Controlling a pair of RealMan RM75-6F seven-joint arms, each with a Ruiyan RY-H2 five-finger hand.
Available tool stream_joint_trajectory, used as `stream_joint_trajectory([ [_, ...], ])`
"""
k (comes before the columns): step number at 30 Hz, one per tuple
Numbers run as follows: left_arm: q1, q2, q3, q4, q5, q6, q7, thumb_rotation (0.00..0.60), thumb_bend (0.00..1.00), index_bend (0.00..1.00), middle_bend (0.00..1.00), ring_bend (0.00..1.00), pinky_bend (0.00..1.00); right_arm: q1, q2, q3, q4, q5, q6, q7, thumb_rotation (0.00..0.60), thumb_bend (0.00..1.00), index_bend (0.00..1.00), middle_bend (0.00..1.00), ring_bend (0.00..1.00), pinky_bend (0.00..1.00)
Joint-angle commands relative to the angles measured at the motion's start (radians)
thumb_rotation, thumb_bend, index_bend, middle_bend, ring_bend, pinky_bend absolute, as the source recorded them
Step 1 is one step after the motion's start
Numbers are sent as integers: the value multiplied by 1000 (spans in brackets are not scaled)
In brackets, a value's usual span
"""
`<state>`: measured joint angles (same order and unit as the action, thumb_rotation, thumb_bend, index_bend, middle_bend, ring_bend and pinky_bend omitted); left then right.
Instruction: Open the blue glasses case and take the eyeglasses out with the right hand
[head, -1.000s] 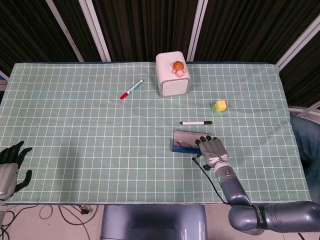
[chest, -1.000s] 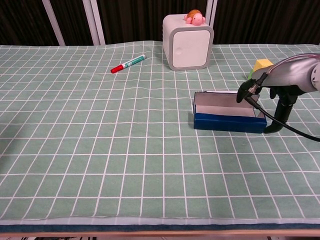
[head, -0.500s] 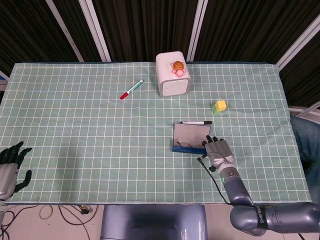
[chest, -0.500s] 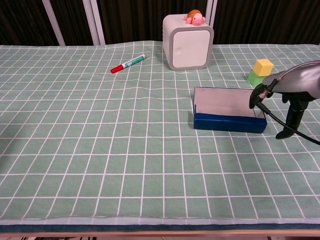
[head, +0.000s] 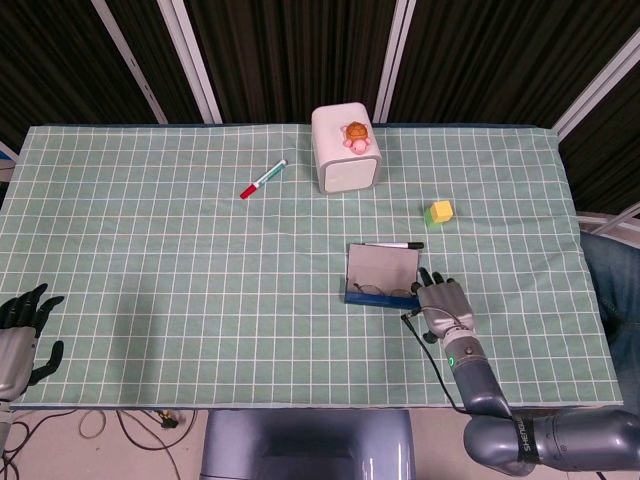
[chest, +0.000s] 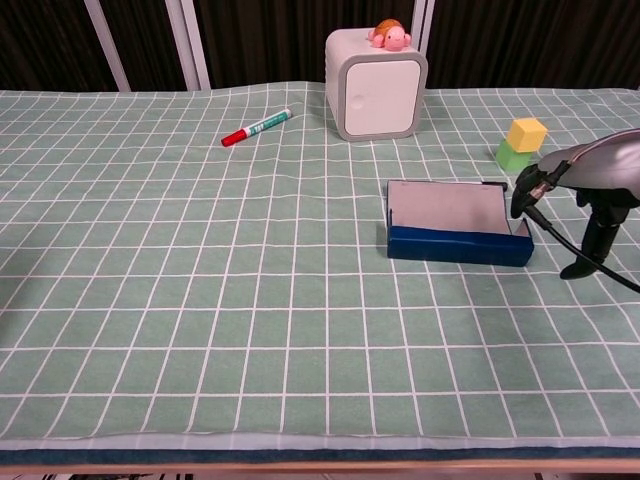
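Note:
The blue glasses case (head: 381, 276) lies open right of the table's middle, its grey-lined lid (head: 382, 264) tipped back. The eyeglasses (head: 379, 292) lie in its blue base. In the chest view the case (chest: 458, 246) shows its blue front wall and the lid lining (chest: 446, 206); the glasses are hidden there. My right hand (head: 445, 300) is just right of the case, fingers apart, holding nothing. In the chest view this hand (chest: 592, 212) points its dark fingers (chest: 601, 238) down at the cloth, clear of the case. My left hand (head: 20, 334) rests open at the near left corner.
A black marker (head: 392, 245) lies right behind the case lid. A yellow-green cube (head: 438, 212) (chest: 522, 143) sits further back right. A white box (head: 344, 150) (chest: 375, 85) with a turtle toy stands at the back. A red-capped green marker (head: 263, 179) (chest: 256, 127) lies back left.
The case lid has swung further back, from half raised to fully open. My right hand has let go of it and drawn off to the right. The left hand has not moved.

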<state>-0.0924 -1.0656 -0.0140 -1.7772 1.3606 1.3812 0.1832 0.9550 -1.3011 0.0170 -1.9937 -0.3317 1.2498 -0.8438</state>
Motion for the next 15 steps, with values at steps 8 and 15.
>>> stream_joint_trajectory([
  [8,0,1,0,-1,-1,-1,-1,600,462,152,0,0,70,-4,-34,4,43,33,-11,-28,600,238,249,0,101,239],
  [15,-1,2,0,-3,-4,-5,-2,600,462,152,0,0,71,-8,-48,-3,41,33,-4,-52,600,237,248,0,101,239],
])
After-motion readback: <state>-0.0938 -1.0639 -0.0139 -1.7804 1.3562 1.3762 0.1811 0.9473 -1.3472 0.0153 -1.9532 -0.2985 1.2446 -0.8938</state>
